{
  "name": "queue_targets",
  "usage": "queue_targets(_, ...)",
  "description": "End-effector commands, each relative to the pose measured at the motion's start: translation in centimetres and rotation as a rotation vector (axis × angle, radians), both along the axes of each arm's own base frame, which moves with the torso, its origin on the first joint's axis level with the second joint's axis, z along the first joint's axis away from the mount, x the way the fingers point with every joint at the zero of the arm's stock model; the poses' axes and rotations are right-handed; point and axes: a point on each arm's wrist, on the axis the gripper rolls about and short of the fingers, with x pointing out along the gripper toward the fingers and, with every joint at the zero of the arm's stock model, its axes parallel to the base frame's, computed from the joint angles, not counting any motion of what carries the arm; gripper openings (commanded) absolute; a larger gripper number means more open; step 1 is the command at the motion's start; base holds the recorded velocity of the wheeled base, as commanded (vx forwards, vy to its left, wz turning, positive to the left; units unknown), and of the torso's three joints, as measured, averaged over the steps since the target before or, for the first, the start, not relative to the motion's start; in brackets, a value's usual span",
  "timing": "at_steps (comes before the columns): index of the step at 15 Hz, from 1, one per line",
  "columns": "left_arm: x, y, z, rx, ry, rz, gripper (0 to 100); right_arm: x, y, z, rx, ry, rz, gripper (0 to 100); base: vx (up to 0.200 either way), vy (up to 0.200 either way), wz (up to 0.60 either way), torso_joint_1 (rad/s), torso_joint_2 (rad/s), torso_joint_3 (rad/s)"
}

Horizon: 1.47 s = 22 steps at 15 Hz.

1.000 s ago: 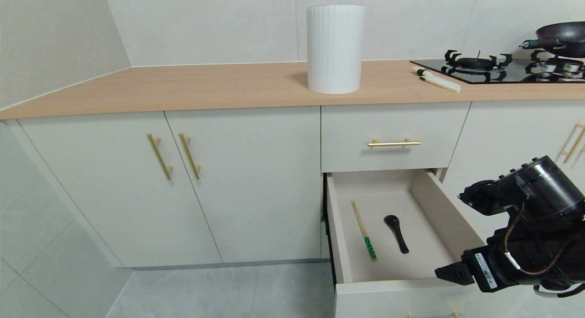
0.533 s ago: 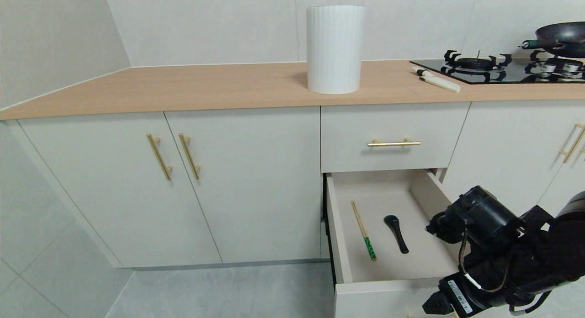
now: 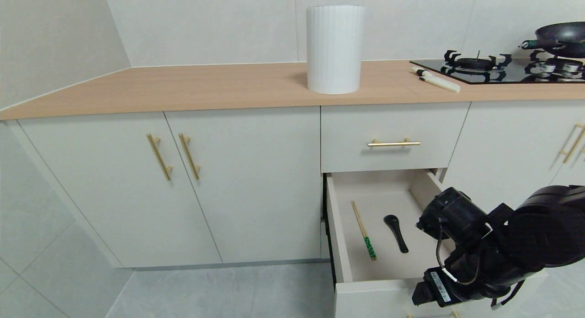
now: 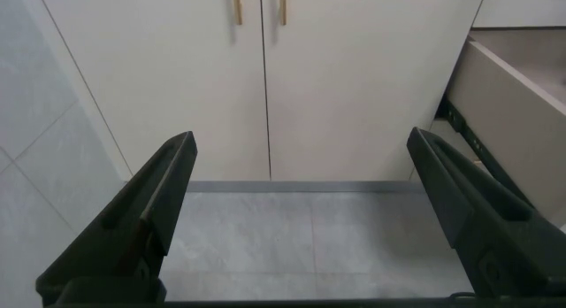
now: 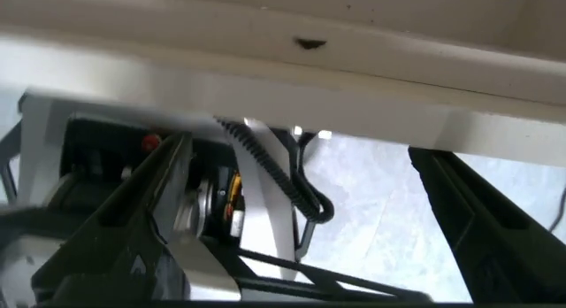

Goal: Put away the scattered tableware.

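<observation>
**Head view**
- Open drawer (image 3: 339, 245): the lower of two under the countertop (image 3: 205, 87), pulled out.
- Chopsticks (image 3: 364, 231): green-ended pair, flat on the drawer floor, near the drawer's left wall.
- Black spoon (image 3: 396, 233): on the drawer floor, just beside the chopsticks toward the middle, not touching them.
- Right gripper (image 3: 424, 294): low against the drawer's front panel, at its right corner. The finger spread cannot be told here.
- White ribbed canister (image 3: 335, 48): upright on the countertop, above the drawer.
- White utensil (image 3: 437, 80): lying on the countertop, above and right of the drawer.

**Left wrist view**
- Left gripper (image 4: 301, 224): fingers spread wide and holding nothing, over the grey floor (image 4: 53, 166) left of the drawer.
- It faces the cabinet doors (image 4: 354, 78).

**Right wrist view**
- The right gripper's fingers (image 5: 133, 219) are spread wide with nothing gripped.
- A pale edge of the drawer panel runs across close beyond them.
</observation>
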Motion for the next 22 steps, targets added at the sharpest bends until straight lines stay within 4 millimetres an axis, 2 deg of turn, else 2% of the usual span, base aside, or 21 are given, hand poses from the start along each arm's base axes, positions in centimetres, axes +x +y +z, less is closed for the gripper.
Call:
queue_targets(1,0.0,0.0,0.0,0.000,0.000,0.001,100,0.8,0.3,-0.8,-0.021,0.011,-0.020,100,0.000,0.000,0.00,0.000,0.00,0.000)
queue_targets(7,0.0,0.0,0.0,0.000,0.000,0.001,100,2.2,-0.3,-0.8,-0.022,-0.080,-0.082,100,0.000,0.000,0.00,0.000,0.00,0.000)
queue_targets(9,0.0,0.0,0.0,0.000,0.000,0.001,100,3.5,-0.8,-1.5,-0.022,-0.108,-0.121,100,0.000,0.000,0.00,0.000,0.00,0.000)
queue_targets(13,0.0,0.0,0.0,0.000,0.000,0.001,100,6.0,-1.3,-1.4,0.002,-0.199,-0.110,100,0.000,0.000,0.00,0.000,0.00,0.000)
queue_targets(17,0.0,0.0,0.0,0.000,0.001,0.001,100,9.6,-0.8,-1.1,0.021,-0.265,-0.130,100,0.000,0.000,0.00,0.000,0.00,0.000)
queue_targets(20,0.0,0.0,0.0,0.000,0.001,0.001,100,11.4,-0.7,-1.5,0.029,-0.277,-0.146,100,0.000,0.000,0.00,0.000,0.00,0.000)
queue_targets(22,0.0,0.0,0.0,0.000,0.000,0.001,100,13.5,-0.3,-2.5,0.030,-0.283,-0.157,100,0.000,0.000,0.00,0.000,0.00,0.000)
